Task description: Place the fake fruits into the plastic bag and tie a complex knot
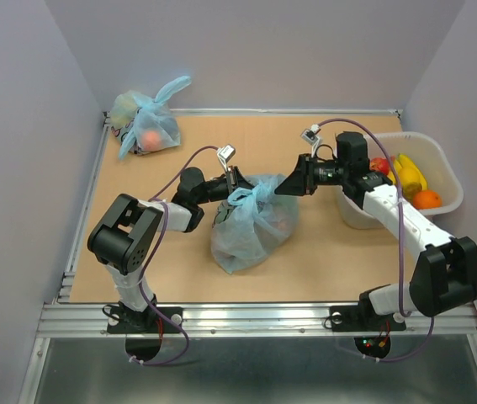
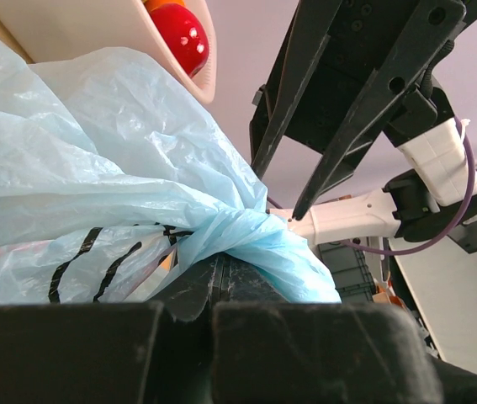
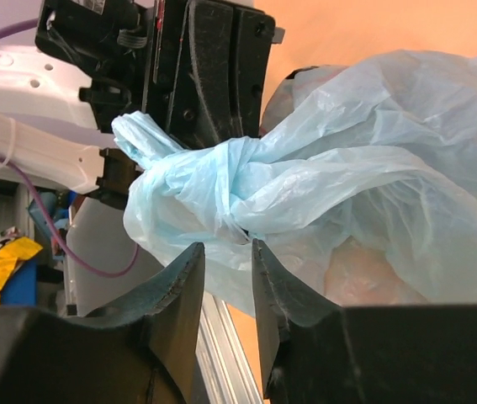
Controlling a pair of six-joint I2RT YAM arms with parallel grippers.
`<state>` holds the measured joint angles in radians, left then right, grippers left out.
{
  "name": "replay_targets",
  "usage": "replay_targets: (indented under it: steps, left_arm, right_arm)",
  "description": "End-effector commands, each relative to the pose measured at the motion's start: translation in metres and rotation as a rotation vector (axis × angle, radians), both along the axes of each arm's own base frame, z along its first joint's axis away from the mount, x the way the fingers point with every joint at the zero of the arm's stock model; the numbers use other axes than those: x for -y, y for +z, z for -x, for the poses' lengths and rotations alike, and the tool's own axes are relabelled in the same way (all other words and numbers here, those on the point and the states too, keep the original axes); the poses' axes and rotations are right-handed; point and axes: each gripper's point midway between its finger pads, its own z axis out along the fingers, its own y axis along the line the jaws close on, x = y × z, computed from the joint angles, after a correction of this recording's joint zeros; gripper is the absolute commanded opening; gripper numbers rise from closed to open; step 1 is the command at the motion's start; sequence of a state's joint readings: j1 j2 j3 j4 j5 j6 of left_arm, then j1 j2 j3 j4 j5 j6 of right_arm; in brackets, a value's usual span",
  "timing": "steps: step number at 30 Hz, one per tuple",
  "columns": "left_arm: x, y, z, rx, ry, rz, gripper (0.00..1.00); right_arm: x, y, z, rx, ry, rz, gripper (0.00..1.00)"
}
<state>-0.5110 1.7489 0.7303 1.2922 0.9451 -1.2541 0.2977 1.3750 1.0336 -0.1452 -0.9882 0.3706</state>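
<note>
The light-blue plastic bag [image 1: 251, 227] lies bulging in the middle of the table, and fake fruits show faintly through it [image 3: 364, 269]. Its handles are gathered into a knot [image 3: 238, 172], also visible from above [image 1: 251, 195]. My left gripper [image 1: 236, 187] is shut on the twisted handle at the knot [image 2: 219, 263], on the knot's left side. My right gripper [image 1: 287, 185] is open with a narrow gap [image 3: 228, 246]; its tips are just short of the knot's underside, to its right. A red fruit [image 1: 378, 166], a banana [image 1: 409, 172] and an orange [image 1: 427, 199] lie in the bin.
A pale plastic bin [image 1: 444, 164] stands at the right edge under my right arm. A smaller tied light-blue bag [image 1: 147, 126] with pale and pink lumps lies at the back left corner. Grey walls close in the table on three sides.
</note>
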Motion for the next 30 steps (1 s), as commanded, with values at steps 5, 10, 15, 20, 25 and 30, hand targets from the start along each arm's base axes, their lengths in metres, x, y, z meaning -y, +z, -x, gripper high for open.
replay_targets:
  steps: [5, 10, 15, 20, 25, 30]
  left_arm:
    - [-0.003, 0.056, 0.013, 0.275, -0.02, 0.141, 0.0]
    - [-0.002, 0.056, 0.013, 0.276, -0.021, 0.141, 0.0]
    - [-0.002, 0.056, 0.014, 0.278, -0.024, 0.141, 0.0]
    - [0.0, 0.054, 0.014, 0.272, -0.028, 0.139, 0.0]
    - [0.002, 0.055, 0.014, 0.281, -0.032, 0.14, 0.0]
    - [0.003, 0.056, 0.013, 0.279, -0.032, 0.139, 0.0]
  right_arm:
    - [-0.008, 0.018, -0.004, 0.057, 0.056, -0.038, 0.27]
    - [-0.01, 0.009, -0.011, 0.065, 0.021, -0.006, 0.22]
    - [-0.013, 0.008, -0.017, 0.079, 0.011, -0.001, 0.21]
    - [-0.022, 0.003, -0.012, 0.091, 0.036, 0.011, 0.24]
    - [-0.028, 0.0, -0.012, 0.104, 0.044, 0.024, 0.27]
    - [-0.036, 0.001, -0.006, 0.122, 0.073, 0.026, 0.32]
